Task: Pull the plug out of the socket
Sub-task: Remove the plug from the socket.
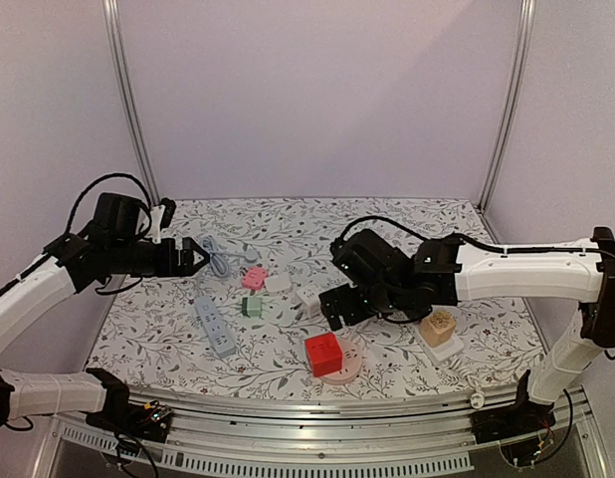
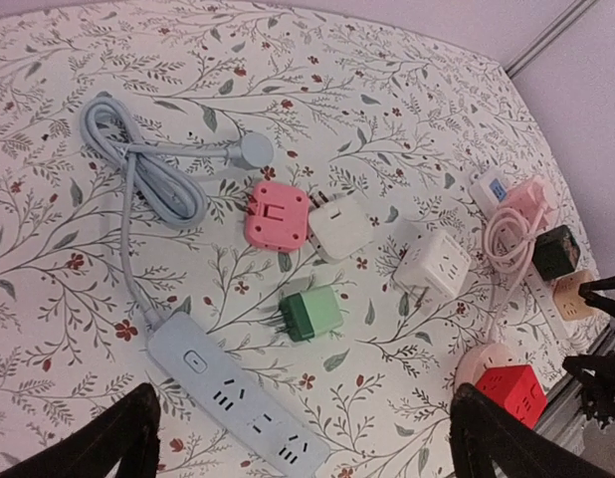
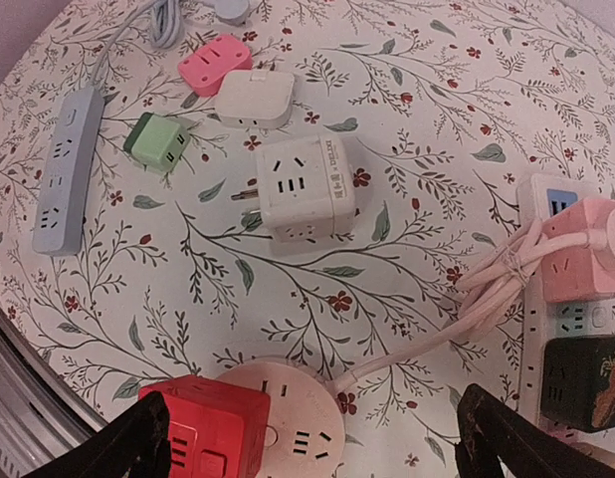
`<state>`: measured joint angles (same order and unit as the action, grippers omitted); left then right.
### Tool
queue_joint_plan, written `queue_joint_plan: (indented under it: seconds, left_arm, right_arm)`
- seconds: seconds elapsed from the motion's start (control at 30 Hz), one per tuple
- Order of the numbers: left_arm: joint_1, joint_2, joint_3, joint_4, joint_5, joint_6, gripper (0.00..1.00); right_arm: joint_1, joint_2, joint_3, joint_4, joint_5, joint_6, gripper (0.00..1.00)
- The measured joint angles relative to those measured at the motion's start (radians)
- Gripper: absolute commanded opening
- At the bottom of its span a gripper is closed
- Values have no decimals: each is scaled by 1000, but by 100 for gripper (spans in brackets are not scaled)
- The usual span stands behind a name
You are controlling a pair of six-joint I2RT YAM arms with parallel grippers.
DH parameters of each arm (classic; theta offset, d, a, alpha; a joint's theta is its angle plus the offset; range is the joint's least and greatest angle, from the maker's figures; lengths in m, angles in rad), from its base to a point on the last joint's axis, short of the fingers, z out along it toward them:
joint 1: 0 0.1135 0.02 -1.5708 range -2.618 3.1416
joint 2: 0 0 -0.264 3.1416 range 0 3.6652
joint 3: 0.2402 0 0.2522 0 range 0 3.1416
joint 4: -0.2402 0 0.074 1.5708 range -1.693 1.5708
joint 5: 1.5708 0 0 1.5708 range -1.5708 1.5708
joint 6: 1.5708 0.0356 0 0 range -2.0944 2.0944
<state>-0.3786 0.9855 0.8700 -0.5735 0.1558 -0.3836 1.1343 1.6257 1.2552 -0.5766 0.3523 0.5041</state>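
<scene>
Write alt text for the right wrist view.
A red cube plug sits on a round pink socket at the bottom edge, framed by the open right gripper. Beyond it a white cube adapter lies on the floral tablecloth, with a green adapter and blue strip upper left.

A desk (image 1: 407,224) draped in a floral-print cloth holds a scatter of electrical fittings. A blue power strip (image 1: 215,327) lies near the left front, its cable (image 1: 216,257) coiled behind it. Pink (image 1: 255,278), white (image 1: 278,283) and green (image 1: 253,307) adapters cluster mid-desk beside a white cube socket (image 3: 306,189). A round pink socket (image 3: 288,408) sits at the front edge and a long white strip (image 3: 531,349) to the right.
</scene>
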Motion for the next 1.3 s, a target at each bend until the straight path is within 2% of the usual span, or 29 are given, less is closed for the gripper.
queue_joint_plan:
  seconds: [0.2,0.53,0.73,0.93,1.3]
  left_arm:
    - [-114,41,-70,66,-42,-127,100]
    - [-230,44,-121,133,-121,-280,100]
    - [-280,59,-121,146,-156,-312,100]
    - [-311,76,-121,150,-184,-328,99]
    - [-375,103,-119,150,-220,-340,99]
  right_arm:
    - [103,2,-6,-45,40,47,99]
    - [163,107,40,-64,87,91,99]
    - [177,177,132,-124,145,144,99]
    - [188,204,146,-149,160,174,99]
    - [190,247,139,-95,92,192,97]
